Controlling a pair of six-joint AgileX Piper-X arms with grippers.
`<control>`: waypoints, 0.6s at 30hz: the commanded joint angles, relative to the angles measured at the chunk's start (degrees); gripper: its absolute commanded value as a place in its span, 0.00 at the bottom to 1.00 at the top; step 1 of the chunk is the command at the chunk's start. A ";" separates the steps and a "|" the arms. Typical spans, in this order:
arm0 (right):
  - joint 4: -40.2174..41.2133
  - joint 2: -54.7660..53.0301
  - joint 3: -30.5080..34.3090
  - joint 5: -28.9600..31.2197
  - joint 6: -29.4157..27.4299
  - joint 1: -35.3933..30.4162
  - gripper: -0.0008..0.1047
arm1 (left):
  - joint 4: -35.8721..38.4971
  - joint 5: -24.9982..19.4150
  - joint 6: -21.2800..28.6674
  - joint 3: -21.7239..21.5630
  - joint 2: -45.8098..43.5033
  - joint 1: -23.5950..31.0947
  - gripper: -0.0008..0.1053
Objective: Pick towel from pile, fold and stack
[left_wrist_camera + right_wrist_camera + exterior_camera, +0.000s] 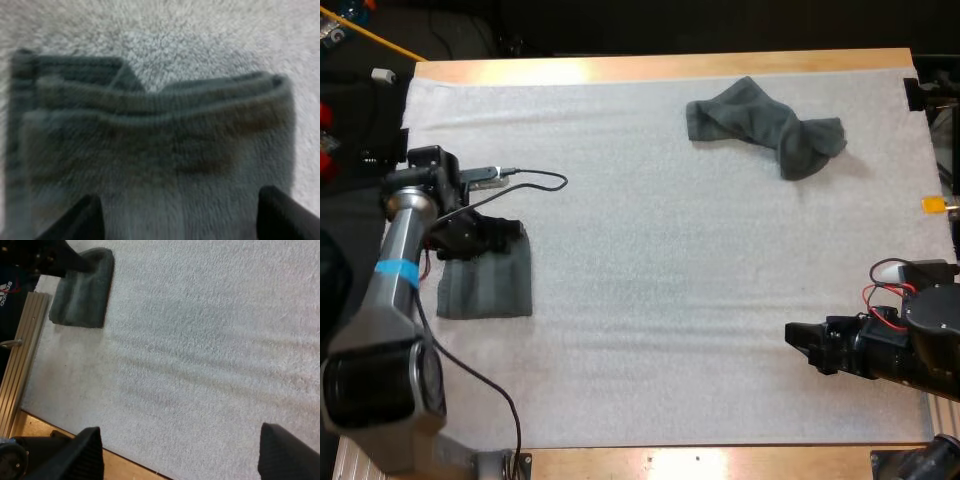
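A folded dark grey-green towel (pixel 485 282) lies flat at the left side of the white mat (pixel 660 280). My left gripper (pixel 505 237) hovers over the towel's far edge, and its fingers (pixel 80 220) stand wide apart above the layered folds of the folded towel (pixel 160 150), so it is open. A crumpled towel (pixel 765 125) of the same colour lies at the far right of the mat. My right gripper (pixel 795 340) is high over the near right of the mat, open with bare mat between its fingers (pixel 280 450). From there the folded towel (pixel 82 292) shows with the left gripper (pixel 75 260) at its edge.
The wooden table edge (pixel 660 68) borders the mat on the far side and also runs along the near side (pixel 720 462). An aluminium rail (pixel 20 355) runs beside the mat near the folded towel. Bare mat lies between the two towels.
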 commanded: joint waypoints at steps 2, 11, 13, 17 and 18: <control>-0.38 -0.26 -0.31 -0.66 0.27 0.11 0.61 | 0.92 -1.02 -0.03 1.10 -2.49 -0.14 0.59; -0.38 -0.26 -0.31 -0.66 -0.01 0.11 0.61 | 0.62 -1.02 -0.03 9.20 -3.42 -0.14 0.59; -0.38 -0.26 -0.31 -0.66 -0.01 0.11 0.61 | -0.59 -1.02 -0.03 10.93 -3.42 -0.14 0.59; -0.38 -0.26 -0.31 -0.66 -0.19 0.11 0.61 | -1.37 -1.02 0.11 12.00 -3.42 -0.14 0.59; -0.38 -0.26 -0.31 -0.66 -0.18 0.11 0.61 | -1.37 -1.02 0.25 11.98 -3.42 -0.14 0.59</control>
